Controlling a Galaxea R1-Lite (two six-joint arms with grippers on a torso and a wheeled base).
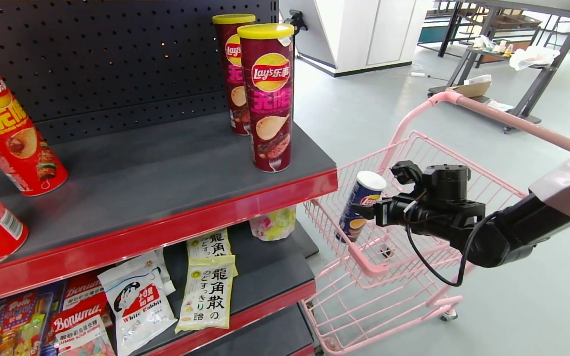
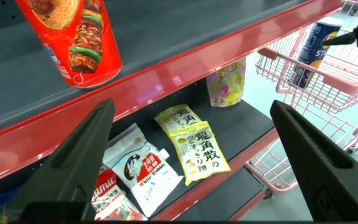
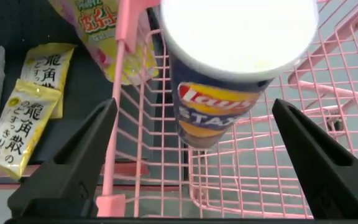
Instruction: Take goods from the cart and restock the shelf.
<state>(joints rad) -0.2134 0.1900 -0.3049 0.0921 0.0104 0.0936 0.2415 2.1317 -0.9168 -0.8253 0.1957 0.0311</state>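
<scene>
Right gripper fingers spread wide, flanking the blue chip can without gripping it. Can stands tilted, white lid up, inside the pink cart, at the basket end nearest the shelf. Two maroon chip cans upright at the shelf's cart-side corner; red chip cans at its far left. Left gripper hangs before the shelf's red edge, fingers apart, holding nothing. Candy bags lie on the tier below.
</scene>
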